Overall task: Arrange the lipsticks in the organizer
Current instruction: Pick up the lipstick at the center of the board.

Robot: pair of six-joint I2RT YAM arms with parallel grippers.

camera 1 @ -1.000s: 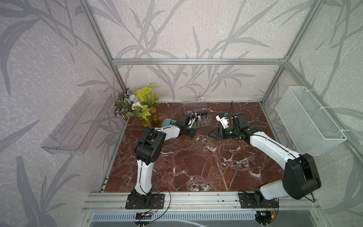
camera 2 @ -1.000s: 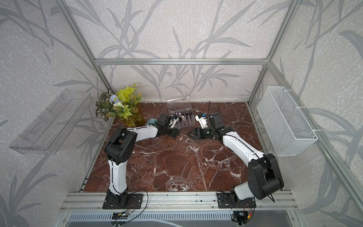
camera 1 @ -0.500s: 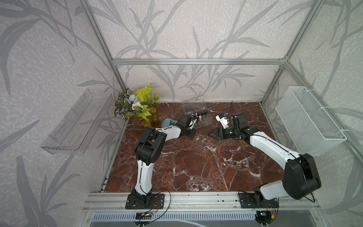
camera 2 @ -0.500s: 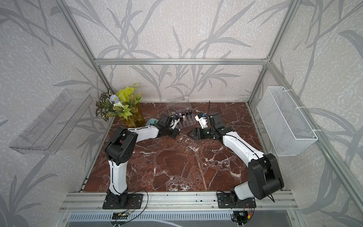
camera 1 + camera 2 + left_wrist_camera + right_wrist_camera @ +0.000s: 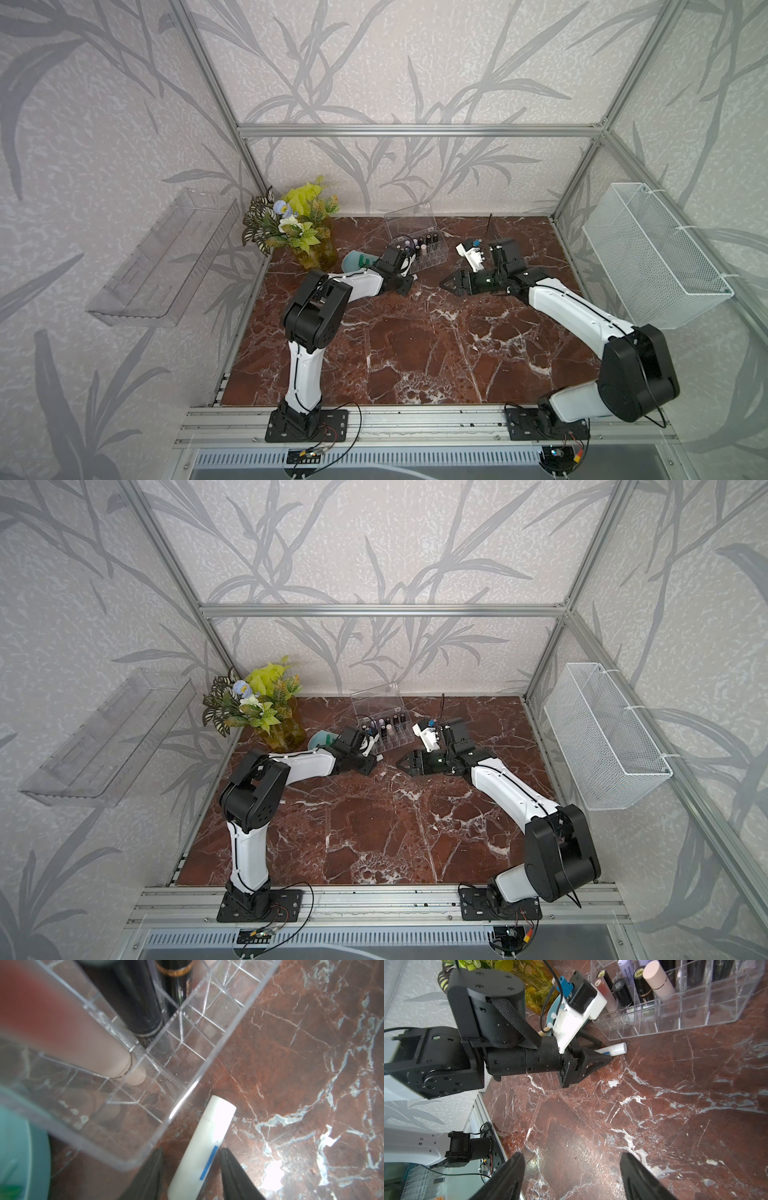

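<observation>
Change | left pincer (image 5: 190, 1150) jaws narrowed | now straddling white lipstick (image 5: 207, 1130) beside organizer (image 5: 207, 1057)

The organizer (image 5: 434, 259) sits far centre on the table (image 5: 415, 345), lipsticks (image 5: 424, 245) standing inside; a loose tube (image 5: 201, 1147) lies beside its near-left corner.

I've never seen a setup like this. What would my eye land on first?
Probably the clear organizer at the back of the red marble table, with dark and pale lipsticks standing in its cells. Just beside it, the left end effector straddles a white tube lying on the table, and a yellow-green plant brightens the back corner.
</observation>
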